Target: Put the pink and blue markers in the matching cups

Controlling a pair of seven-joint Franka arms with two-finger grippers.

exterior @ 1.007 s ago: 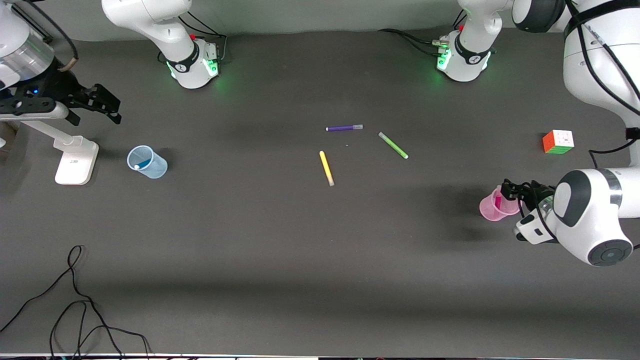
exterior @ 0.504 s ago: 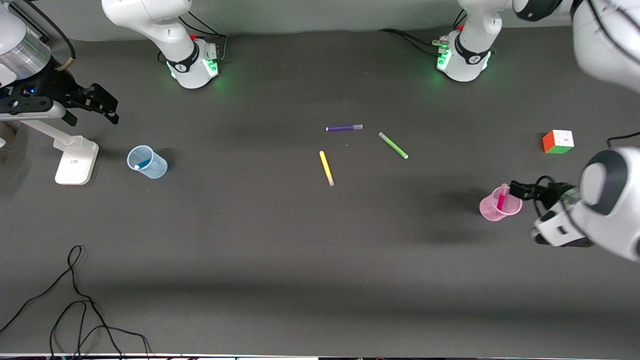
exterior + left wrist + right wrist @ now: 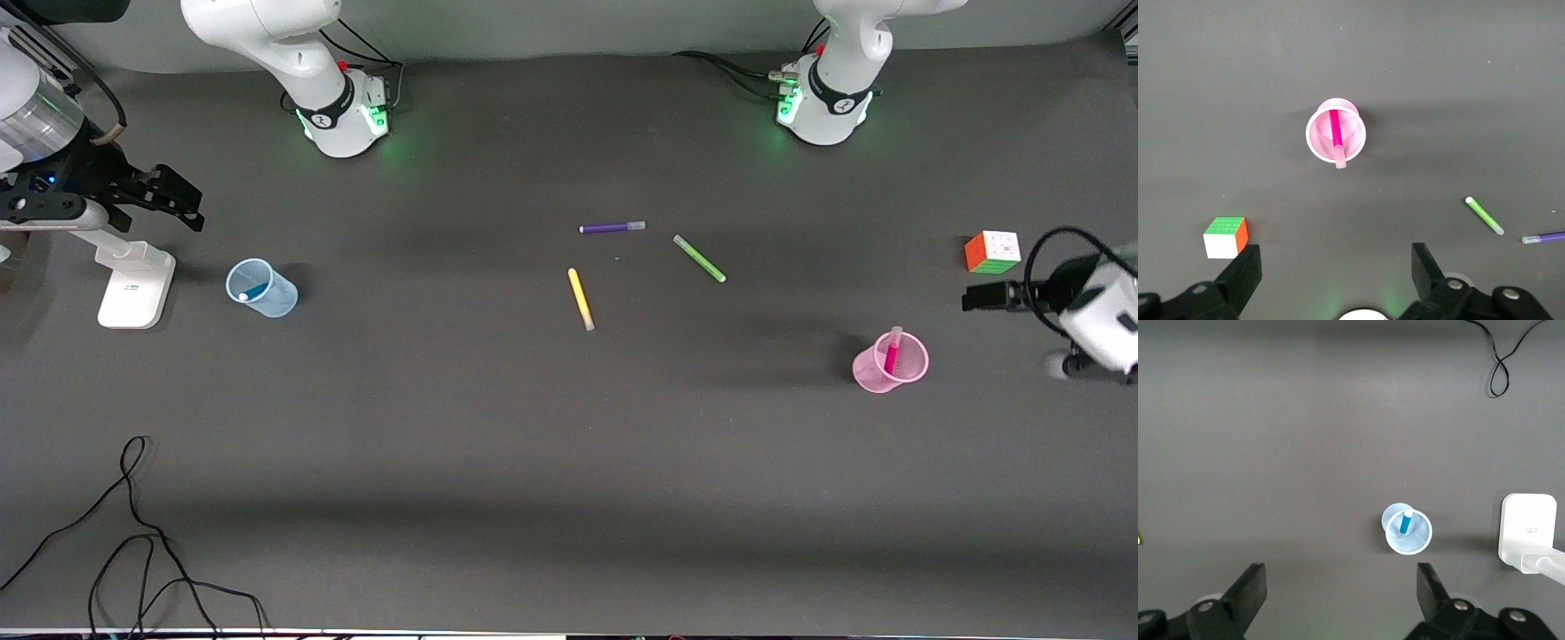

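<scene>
Pink marker (image 3: 892, 353) stands tilted in the pink cup (image 3: 876, 373), toward the left arm's end of the table. Blue marker (image 3: 252, 292) sits in the blue cup (image 3: 271, 294), toward the right arm's end. Left gripper (image 3: 980, 297) is up near the cube (image 3: 992, 252), fingers spread, empty. Right gripper (image 3: 171, 200) hangs above a white stand (image 3: 133, 283), fingers spread, empty.
</scene>
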